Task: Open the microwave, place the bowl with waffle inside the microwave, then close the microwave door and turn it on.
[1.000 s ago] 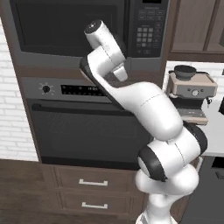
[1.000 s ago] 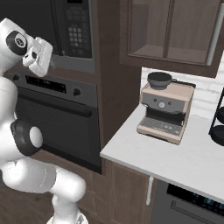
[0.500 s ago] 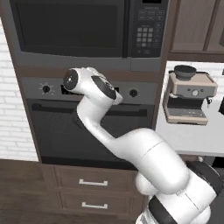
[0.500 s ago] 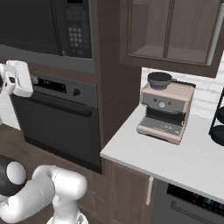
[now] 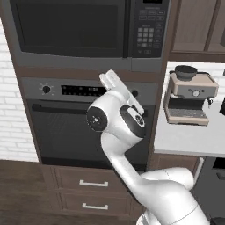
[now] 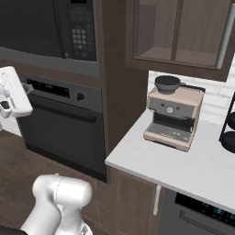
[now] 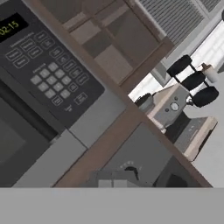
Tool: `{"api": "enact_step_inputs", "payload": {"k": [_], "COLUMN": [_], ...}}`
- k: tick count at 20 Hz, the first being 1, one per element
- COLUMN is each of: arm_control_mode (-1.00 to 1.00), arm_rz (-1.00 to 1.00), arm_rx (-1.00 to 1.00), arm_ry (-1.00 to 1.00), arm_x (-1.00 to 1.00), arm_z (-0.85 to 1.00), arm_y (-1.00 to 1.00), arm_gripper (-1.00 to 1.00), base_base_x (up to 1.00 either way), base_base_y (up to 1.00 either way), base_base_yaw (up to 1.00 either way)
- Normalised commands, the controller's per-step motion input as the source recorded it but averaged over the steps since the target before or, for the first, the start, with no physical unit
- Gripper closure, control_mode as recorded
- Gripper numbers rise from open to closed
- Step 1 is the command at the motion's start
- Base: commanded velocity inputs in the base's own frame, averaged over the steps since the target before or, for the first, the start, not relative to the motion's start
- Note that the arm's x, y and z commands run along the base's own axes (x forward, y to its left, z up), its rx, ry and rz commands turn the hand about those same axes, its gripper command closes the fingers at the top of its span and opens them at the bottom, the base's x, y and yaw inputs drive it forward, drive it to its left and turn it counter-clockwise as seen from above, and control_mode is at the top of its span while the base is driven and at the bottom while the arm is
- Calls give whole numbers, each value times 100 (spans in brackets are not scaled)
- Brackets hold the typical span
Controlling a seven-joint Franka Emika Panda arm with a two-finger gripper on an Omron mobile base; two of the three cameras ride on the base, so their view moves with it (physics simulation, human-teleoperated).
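The microwave [image 5: 70,26] is built in above the wall oven, and its dark glass microwave door [image 5: 66,24] is shut. Its keypad [image 5: 148,33] is at the right, also seen close up as the keypad [image 7: 48,74] in the hand view. My gripper [image 5: 119,91] hangs in front of the oven's control panel, below the microwave, and points up toward the keypad. Its tips [image 7: 114,178] stand together, shut on nothing. The hand [image 6: 11,94] is at the left edge of the right base view. The bowl and the waffle are out of view.
The wall oven [image 5: 88,127] with its bar handle is right behind my arm, with drawers [image 5: 92,182] under it. A coffee machine [image 6: 174,114] stands on the white counter [image 6: 183,160] to the right, a black stand [image 6: 229,124] beyond it. Glass-front cabinets [image 6: 183,32] hang above.
My hand dropped from in front of the microwave to the oven's control panel, swung left, then came back right to the panel's middle. The gripper stayed shut.
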Motion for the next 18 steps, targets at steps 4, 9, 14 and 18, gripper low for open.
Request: {"api": "enact_step_inputs", "payload": {"k": [4, 9, 14, 18], "arm_control_mode": [-100, -100, -100, -100], "arm_rz": [0, 0, 2, 10], "arm_rx": [22, 27, 15, 6], "arm_ry": [-10, -6, -2, 0], "arm_x": [-51, -36, -9, 0], "arm_z": [76, 70, 42, 5], "arm_y": [-63, -58, -10, -2], "arm_gripper": [100, 100, 100, 100], "base_base_x": [0, 0, 0, 0], "base_base_y": [0, 0, 0, 0], "base_base_yaw": [0, 0, 0, 0]}}
